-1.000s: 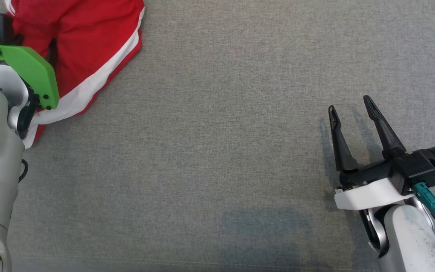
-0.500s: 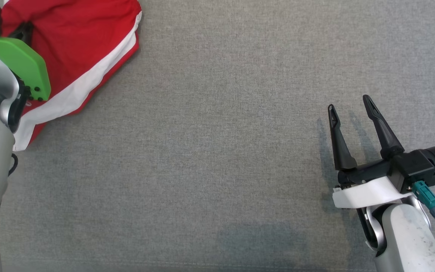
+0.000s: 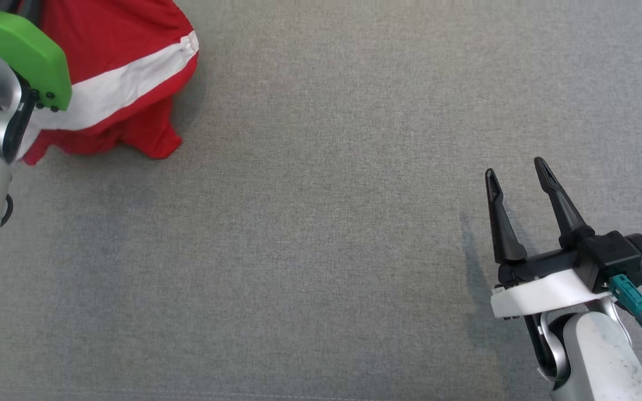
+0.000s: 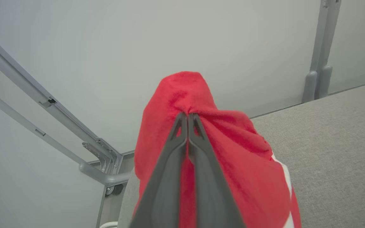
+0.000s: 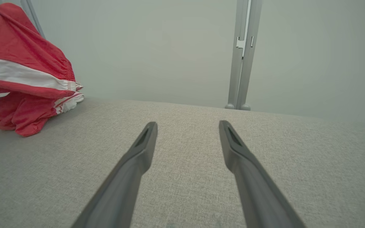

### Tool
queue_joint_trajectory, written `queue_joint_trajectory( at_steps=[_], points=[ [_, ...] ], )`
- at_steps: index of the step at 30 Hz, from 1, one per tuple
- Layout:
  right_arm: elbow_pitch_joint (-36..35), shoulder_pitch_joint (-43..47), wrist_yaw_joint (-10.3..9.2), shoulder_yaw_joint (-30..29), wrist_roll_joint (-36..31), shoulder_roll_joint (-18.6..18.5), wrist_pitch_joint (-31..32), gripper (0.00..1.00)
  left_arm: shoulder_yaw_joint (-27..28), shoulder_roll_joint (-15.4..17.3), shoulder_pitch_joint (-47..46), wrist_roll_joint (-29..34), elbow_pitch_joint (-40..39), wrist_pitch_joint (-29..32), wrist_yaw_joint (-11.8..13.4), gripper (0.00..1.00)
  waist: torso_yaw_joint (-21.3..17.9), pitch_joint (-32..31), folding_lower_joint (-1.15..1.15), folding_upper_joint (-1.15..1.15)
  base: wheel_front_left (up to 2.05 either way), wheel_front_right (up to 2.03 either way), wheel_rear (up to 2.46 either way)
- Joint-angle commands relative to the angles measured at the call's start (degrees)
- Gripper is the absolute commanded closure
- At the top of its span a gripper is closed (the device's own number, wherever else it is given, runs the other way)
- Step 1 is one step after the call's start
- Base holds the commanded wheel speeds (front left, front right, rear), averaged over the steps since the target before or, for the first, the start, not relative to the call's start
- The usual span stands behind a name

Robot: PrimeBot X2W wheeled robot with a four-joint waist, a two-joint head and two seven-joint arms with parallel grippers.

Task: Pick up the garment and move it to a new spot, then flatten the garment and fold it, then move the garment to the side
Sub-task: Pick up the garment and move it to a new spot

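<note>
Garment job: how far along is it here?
Done: the left gripper is shut on the red garment. In hand: the lift, with its lower folds touching the grey surface. Left: moving it, flattening, folding, setting aside. The right gripper hangs open, empty.

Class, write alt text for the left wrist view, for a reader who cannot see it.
The left gripper, its two dark fingers shut together, pinches a fold of the red garment, which hangs down around them. A grey cloth-covered table lies at the right, with a pale wall and grey metal rails behind.
</note>
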Motion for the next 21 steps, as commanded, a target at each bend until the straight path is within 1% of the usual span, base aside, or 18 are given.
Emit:
queue_joint_trajectory(
  at_steps=[1, 5, 11, 16, 21],
  points=[
    [0.1, 0.6, 0.0, -0.2, 0.6, -0.1, -0.2, 0.0, -0.4, 0.3, -1.2, 0.3, -0.7, -0.6, -0.1, 1.0, -0.5, -2.5, -0.01, 0.0, 0.0, 0.0, 0.0],
    [0.4, 1.7, 0.0, -0.8, 1.8, -0.1, -0.2, 0.0, -2.4, -0.3, -2.3, 0.6, -3.8, -2.4, -0.1, 1.0, -1.2, -5.0, -0.01, 0.0, 0.0, 0.0, 0.0],
    [0.6, 2.8, 0.0, -1.8, 3.0, -0.1, -0.2, 0.0, -5.3, -2.3, -3.0, -0.2, -8.9, -3.9, -0.1, 1.0, -2.6, -7.8, -0.01, 0.0, 0.0, 0.0, 0.0],
    [0.6, 3.6, 0.0, -2.7, 3.8, -0.1, -0.2, 0.0, -7.8, -5.3, -1.0, -1.7, -13.1, -4.3, -0.1, 1.0, -4.0, -9.1, -0.01, 0.0, 0.0, 0.0, 0.0],
    [0.3, 4.1, 0.0, -3.7, 4.3, -0.1, -0.2, 0.0, -11.2, -9.0, 2.5, -2.9, -16.5, -4.5, -0.1, 1.0, -5.4, -9.5, -0.01, 0.0, 0.0, 0.0, 0.0]
  ],
)
